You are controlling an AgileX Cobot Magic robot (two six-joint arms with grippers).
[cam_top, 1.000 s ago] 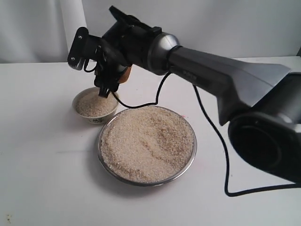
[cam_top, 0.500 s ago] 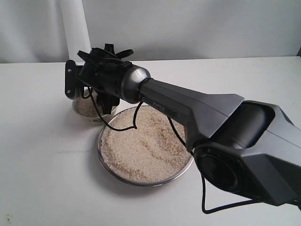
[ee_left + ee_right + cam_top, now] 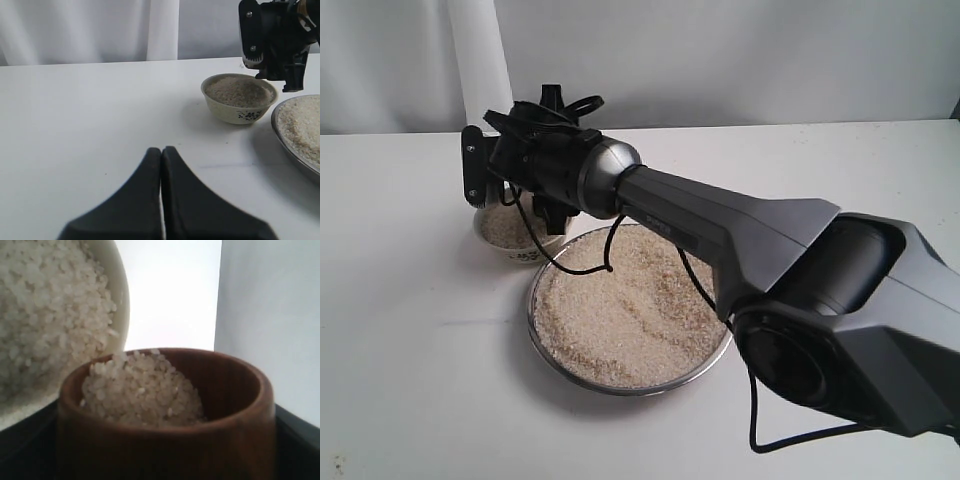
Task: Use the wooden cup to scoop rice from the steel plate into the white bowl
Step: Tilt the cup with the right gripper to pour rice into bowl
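The white bowl (image 3: 520,254) stands heaped with rice (image 3: 235,91) just behind-left of the steel plate (image 3: 536,322), which is also full of rice (image 3: 630,305). My right gripper (image 3: 542,200) hangs over the bowl, reaching across from the right, and is shut on the wooden cup (image 3: 165,440). The cup holds a mound of rice (image 3: 142,390), with the bowl's rim (image 3: 122,305) close beside it. In the exterior view the wrist hides the cup. My left gripper (image 3: 161,150) is shut and empty, high over bare table, well short of the bowl (image 3: 239,112).
A white post (image 3: 480,60) stands at the back behind the bowl, against a pale wall. The right arm's black cable (image 3: 800,390) loops over the table right of the plate. The plate's rim (image 3: 280,137) shows in the left wrist view.
Over the last second the right arm swung down and turned its wrist over the bowl, hiding the cup in the exterior view. Since half a second ago it has shifted slightly, uncovering more of the bowl.
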